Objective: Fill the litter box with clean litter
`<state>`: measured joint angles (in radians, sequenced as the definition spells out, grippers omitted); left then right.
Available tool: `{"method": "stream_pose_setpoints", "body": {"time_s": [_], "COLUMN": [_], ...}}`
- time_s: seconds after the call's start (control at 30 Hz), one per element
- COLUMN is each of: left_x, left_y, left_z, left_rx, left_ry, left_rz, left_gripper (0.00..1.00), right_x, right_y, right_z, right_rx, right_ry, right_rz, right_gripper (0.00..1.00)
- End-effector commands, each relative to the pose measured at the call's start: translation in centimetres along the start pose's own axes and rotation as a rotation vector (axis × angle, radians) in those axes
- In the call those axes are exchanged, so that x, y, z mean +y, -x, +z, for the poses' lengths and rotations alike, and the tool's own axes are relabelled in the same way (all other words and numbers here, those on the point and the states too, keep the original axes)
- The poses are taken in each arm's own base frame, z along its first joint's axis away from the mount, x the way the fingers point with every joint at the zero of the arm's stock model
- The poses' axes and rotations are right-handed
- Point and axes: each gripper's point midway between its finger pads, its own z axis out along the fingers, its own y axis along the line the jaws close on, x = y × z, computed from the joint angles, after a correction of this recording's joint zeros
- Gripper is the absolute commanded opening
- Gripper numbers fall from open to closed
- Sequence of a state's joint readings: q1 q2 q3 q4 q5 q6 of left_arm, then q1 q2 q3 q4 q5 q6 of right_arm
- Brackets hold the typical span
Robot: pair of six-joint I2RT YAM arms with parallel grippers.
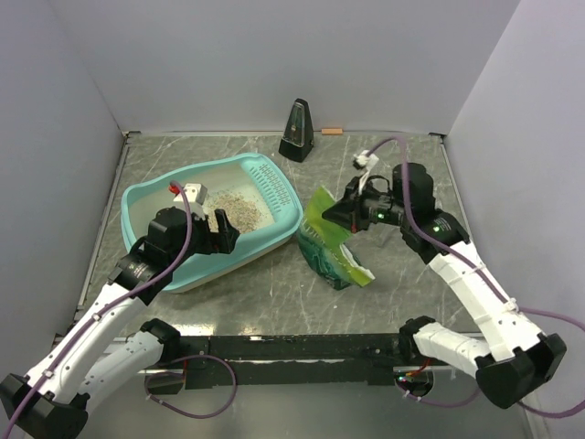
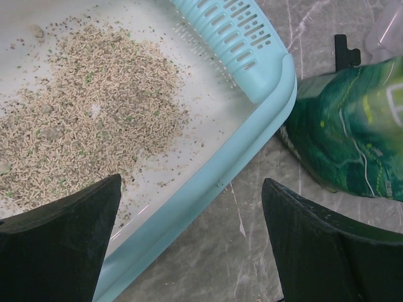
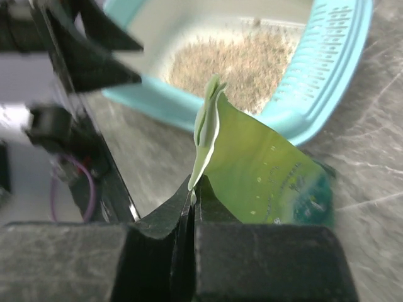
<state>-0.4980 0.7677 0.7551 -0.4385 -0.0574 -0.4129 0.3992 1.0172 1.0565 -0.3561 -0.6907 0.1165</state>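
The grey marbled table is walled on three sides. The litter box sits left of centre, turned at an angle, with its slotted end facing the back right.

The left arm runs from the near-left corner up to the litter box's near rim, its wrist bent down over that rim. The left gripper is spread wide and grips nothing. One finger hangs over the inside of the box and the other over bare table just outside it.

The right arm rises right of the litter box, folds at the elbow and reaches back toward the box's right corner. The right gripper is pressed together, pinching the flattened top lip of the green bag. The bag leans just beside that corner; whether they touch is unclear.

The clean litter lies as a loose heap inside the box, toward the slotted end.

Bare table lies in front of the litter box, and a narrower strip behind it holds a black metronome.
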Motion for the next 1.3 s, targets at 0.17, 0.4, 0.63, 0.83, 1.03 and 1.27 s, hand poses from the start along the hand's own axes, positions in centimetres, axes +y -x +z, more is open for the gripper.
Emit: {"method": "stream_pose_setpoints", "body": {"time_s": [0.17,0.4,0.63,0.83,1.03,1.27], "left_x": [0.0,-0.3,1.8,3.1,3.6,4.1], "left_y": [2.2,2.1,1.9,1.8,2.0,2.0], "left_z": [-0.9,-1.3,-0.8,-1.0,-1.3,-1.2], "left_rx": [-0.074,-0.026,-0.036,-0.068,-0.084,-0.080], "left_ry": [0.007,0.003,0.112,0.135,0.137,0.140], "left_rz": [0.018,0.040,0.033,-0.001,-0.018,-0.025], "left_gripper": [0.97,0.97,0.97,0.97,0.97,0.97], "right_x": [6.6,10.4,12.9,15.8,17.5,19.9], "right_y": [1.2,1.4,2.5,3.7,3.8,3.7], "right_z": [0.6,1.0,3.3,4.6,6.5,8.0], "right_rx": [0.140,0.133,0.100,0.073,0.081,0.046], "right_ry": [0.076,0.172,0.259,0.355,0.429,0.528], "right_rz": [-0.442,-0.594,-0.651,-0.689,-0.713,-0.727], "right_gripper": [0.00,0.00,0.00,0.00,0.00,0.00]}}
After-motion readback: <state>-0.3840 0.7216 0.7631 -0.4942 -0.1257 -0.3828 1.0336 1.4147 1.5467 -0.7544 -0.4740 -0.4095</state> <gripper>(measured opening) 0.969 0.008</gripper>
